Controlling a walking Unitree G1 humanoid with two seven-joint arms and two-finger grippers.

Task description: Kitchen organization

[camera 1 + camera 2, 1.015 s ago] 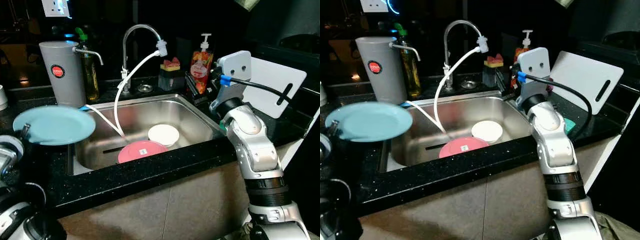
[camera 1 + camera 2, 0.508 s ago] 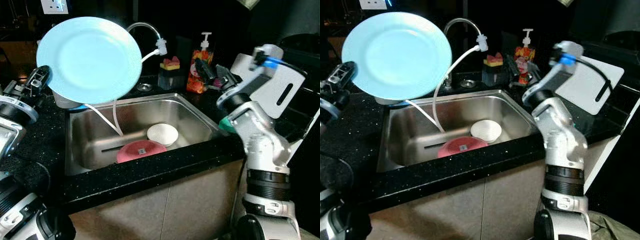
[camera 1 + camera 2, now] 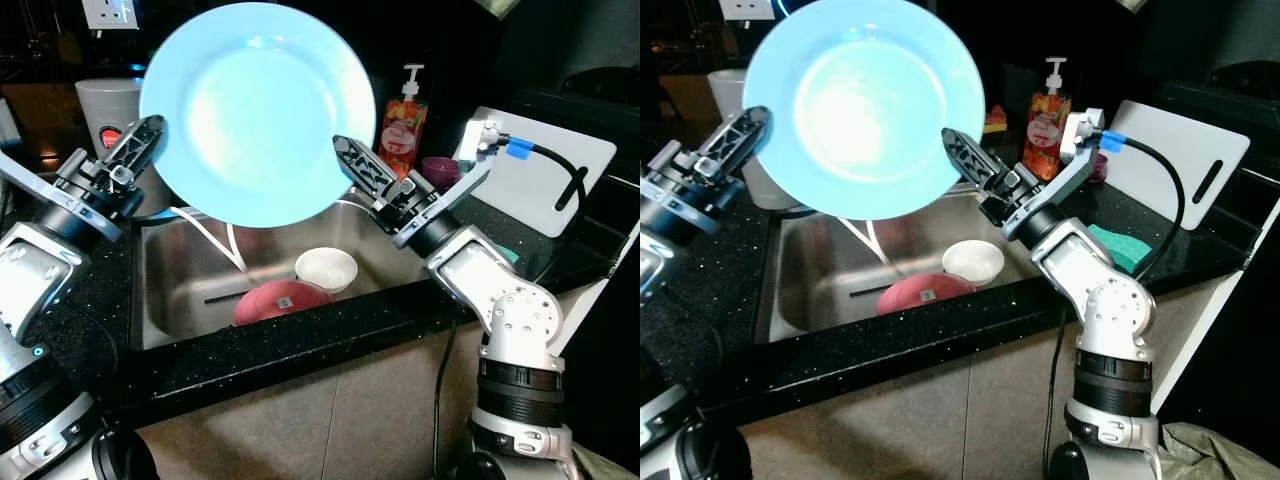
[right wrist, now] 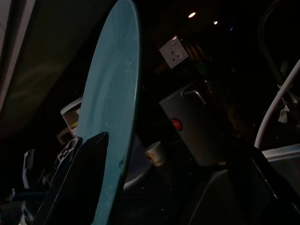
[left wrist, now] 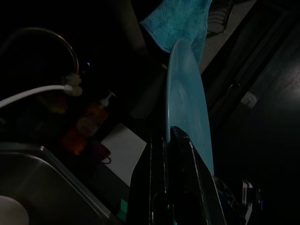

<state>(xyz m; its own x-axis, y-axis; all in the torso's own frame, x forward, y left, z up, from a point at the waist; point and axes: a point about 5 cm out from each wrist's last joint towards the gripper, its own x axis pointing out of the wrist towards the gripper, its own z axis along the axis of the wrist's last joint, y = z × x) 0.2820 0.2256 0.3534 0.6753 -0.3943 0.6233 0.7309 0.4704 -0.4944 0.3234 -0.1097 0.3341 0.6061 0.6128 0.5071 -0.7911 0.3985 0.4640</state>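
Two grippers at one item. Your left gripper [image 3: 135, 150] is clamped on the rim of the blue plate [image 3: 258, 110], fingers either side of its edge. Your right gripper [image 3: 362, 175] stands apart at the opposite rim, one finger [image 4: 75, 176] against the plate's face, not yet closed.

Blue plate: held upright, high over the sink [image 3: 390, 245]. Judged rigid, smooth, likely slippery and breakable; grip the rim only, squarely.

Below, in the sink: pink plate [image 3: 283, 300], white bowl [image 3: 326, 268]. Beyond: soap bottle [image 3: 403, 125], cutting board [image 3: 545, 170].
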